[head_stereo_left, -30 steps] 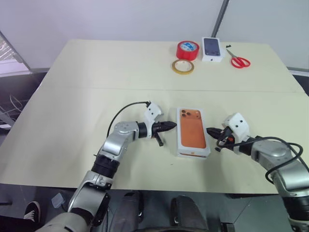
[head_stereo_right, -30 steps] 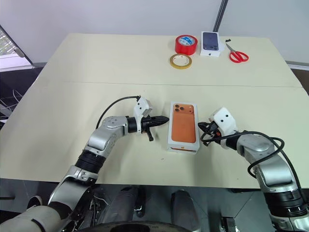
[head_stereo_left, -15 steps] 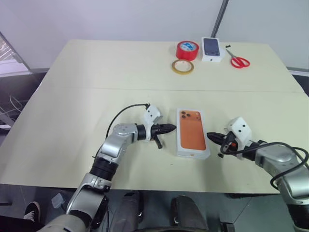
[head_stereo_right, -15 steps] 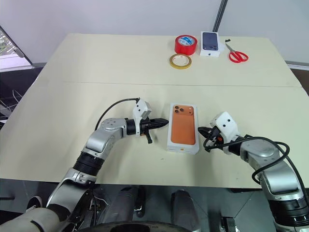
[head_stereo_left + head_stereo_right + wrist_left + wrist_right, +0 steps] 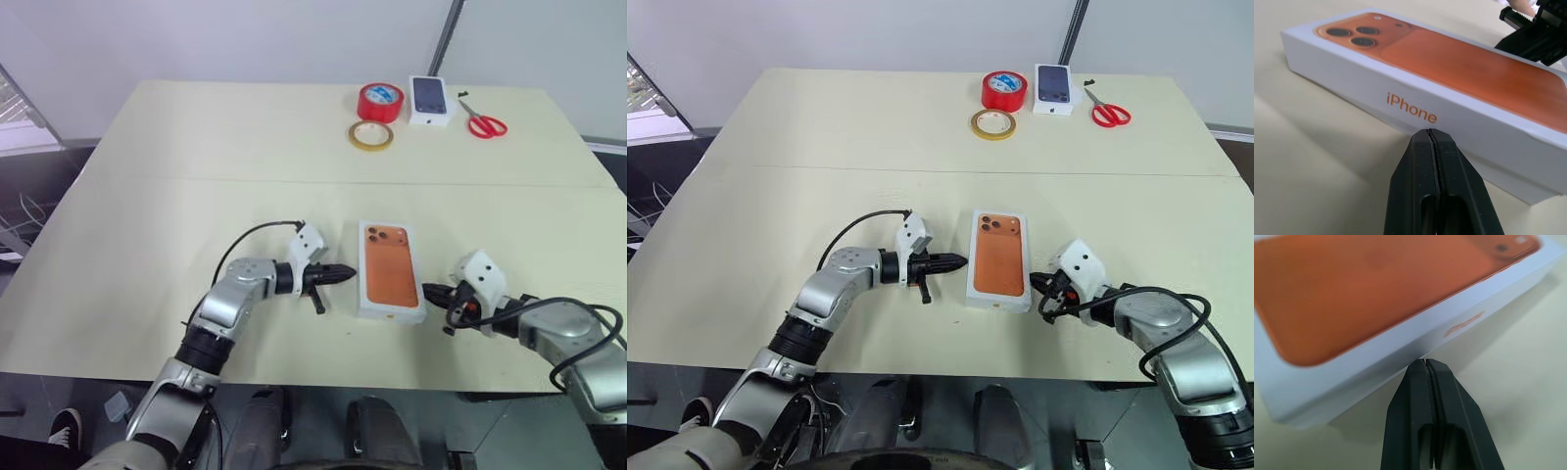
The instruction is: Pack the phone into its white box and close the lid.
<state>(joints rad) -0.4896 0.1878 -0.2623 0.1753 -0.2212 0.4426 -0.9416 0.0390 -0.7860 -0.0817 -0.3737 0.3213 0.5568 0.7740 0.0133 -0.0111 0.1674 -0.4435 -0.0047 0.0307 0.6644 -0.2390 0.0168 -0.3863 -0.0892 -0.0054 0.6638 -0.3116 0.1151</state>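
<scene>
Spreading wide under everything, the cream table (image 5: pixel 147 196) is carrying the lid (image 5: pixel 390 269), which is sitting fully down, presumably over the white box and phone. Flanking it, the left gripper (image 5: pixel 348 271) and right gripper (image 5: pixel 428 290) are both staying clenched and empty. Judging the closing nearly finished, I'd be pressing the lid's edges evenly, not shoving sideways. Head views are showing tape rolls (image 5: pixel 379 102) and scissors (image 5: pixel 484 123) far off; the left wrist view is revealing "iPhone" lettering (image 5: pixel 1411 108).
</scene>
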